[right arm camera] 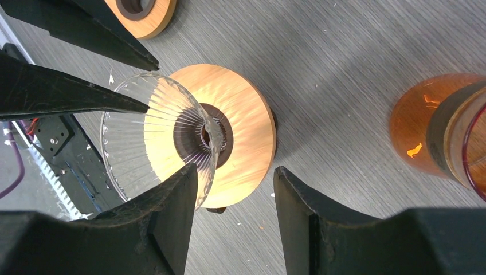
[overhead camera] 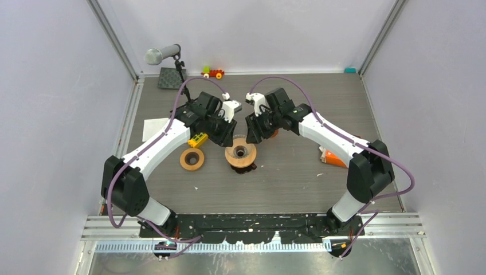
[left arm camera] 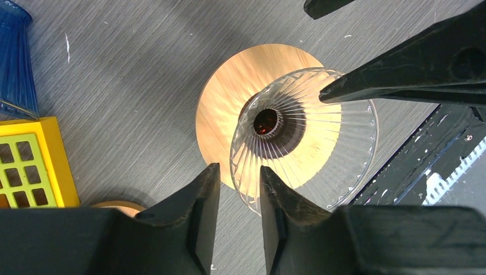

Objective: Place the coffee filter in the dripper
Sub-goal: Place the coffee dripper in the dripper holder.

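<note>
The dripper (overhead camera: 240,153) is a clear ribbed glass cone on a round wooden base (left arm camera: 223,97), standing mid-table with nothing inside it. A flat white paper (overhead camera: 153,126) lies at the table's left edge; I cannot tell whether it is the coffee filter. My left gripper (overhead camera: 227,142) hovers over the dripper's left side, and in its wrist view the left gripper (left arm camera: 239,172) is open by a narrow gap, with the glass rim (left arm camera: 252,197) showing below. My right gripper (overhead camera: 255,137) hangs over the right side. In its own view the right gripper (right arm camera: 236,172) is open wide and empty above the dripper (right arm camera: 155,132).
A wooden ring (overhead camera: 192,158) and a yellow crate (overhead camera: 198,139) sit left of the dripper. A blue ribbed glass (left arm camera: 14,57) stands beside the crate. An orange glass vessel (right arm camera: 430,132) stands to the right. An orange-and-white packet (overhead camera: 332,157) lies far right. A microphone (overhead camera: 162,54) and a toy (overhead camera: 213,73) are at the back.
</note>
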Robot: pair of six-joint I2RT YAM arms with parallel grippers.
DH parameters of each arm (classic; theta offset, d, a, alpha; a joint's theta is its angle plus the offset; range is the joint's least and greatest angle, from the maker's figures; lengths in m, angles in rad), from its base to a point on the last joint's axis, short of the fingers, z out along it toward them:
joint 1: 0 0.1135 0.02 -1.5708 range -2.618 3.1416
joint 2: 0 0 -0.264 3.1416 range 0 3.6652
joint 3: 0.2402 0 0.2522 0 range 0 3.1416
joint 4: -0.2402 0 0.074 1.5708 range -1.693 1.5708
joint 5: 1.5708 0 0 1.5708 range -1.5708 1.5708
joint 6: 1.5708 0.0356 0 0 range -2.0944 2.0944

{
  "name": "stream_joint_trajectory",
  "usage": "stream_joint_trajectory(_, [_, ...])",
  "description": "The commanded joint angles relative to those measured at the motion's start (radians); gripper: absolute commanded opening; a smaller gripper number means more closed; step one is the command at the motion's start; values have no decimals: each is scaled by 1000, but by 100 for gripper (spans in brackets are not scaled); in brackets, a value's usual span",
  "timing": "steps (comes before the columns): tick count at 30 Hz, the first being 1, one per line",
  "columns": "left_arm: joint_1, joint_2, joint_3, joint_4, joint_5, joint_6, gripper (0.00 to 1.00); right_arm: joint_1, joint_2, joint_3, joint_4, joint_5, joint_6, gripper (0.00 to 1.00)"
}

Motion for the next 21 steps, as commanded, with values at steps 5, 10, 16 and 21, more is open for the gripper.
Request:
stream_joint_trajectory(5, [4,-27,86,2,27,-19,41,-63,-134,49,-8,8,-30,56])
stream_joint_trajectory(10, [5,-69,113,41,39,-27,55,-173,-234,4,-6,10,-28,58])
stream_joint_trajectory(16, [7,-154,70,121,-2,-20,86,-355,-342,-65,-9,54,-20,61])
stream_joint_trajectory(21, [10,-200,26,135,-51,3,94,-398,-370,-94,-81,240,-92,61])
